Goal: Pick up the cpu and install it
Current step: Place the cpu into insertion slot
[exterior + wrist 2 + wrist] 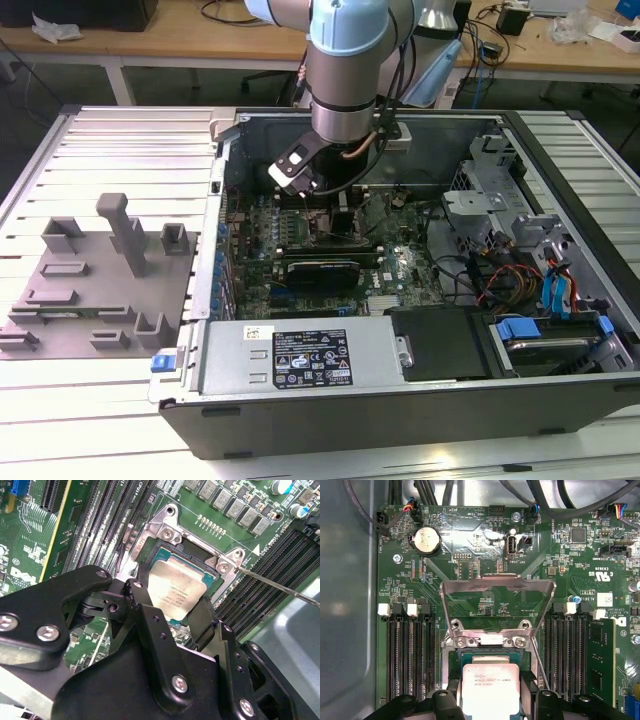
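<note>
Second wrist view: cpu (176,591), seemingly lettered

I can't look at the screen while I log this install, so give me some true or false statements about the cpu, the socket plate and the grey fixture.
1. The cpu lies between the fingers at the socket. True.
2. The plate is closed over the cpu. False: it stands flipped open.
3. The fixture lies inside the case. False: it lies outside the case, on the table at the exterior view's left.
4. A coin cell sits on the board. True.
</note>
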You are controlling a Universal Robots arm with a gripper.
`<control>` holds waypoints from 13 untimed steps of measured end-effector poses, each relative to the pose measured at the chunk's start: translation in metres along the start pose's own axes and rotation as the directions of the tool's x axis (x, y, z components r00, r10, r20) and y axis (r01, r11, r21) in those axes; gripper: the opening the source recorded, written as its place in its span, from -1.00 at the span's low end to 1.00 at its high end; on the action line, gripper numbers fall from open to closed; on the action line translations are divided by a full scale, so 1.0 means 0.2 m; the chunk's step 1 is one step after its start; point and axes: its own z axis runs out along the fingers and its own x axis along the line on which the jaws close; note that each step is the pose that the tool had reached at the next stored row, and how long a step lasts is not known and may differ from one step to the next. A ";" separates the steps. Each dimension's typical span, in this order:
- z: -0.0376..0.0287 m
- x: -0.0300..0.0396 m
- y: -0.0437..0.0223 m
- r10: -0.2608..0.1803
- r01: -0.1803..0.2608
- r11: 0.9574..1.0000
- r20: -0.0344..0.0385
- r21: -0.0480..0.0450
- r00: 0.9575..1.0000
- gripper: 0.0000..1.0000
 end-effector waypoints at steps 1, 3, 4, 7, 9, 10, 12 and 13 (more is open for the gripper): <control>0.001 0.000 0.000 0.000 0.000 1.000 0.000 0.000 1.000 0.09; 0.004 0.000 0.000 0.000 0.000 1.000 0.000 0.000 1.000 0.09; 0.005 0.000 0.000 0.000 0.000 1.000 0.000 0.000 1.000 0.09; 0.006 0.000 0.000 0.000 0.000 1.000 0.000 0.000 1.000 0.09; 0.007 0.000 0.000 0.000 0.000 1.000 0.000 -0.001 1.000 0.11; 0.010 0.002 0.001 0.000 0.000 1.000 -0.002 -0.001 1.000 0.11; 0.009 0.001 0.000 0.000 0.000 1.000 -0.001 0.000 1.000 0.23; 0.008 0.000 0.000 0.000 0.000 1.000 0.000 0.000 1.000 0.23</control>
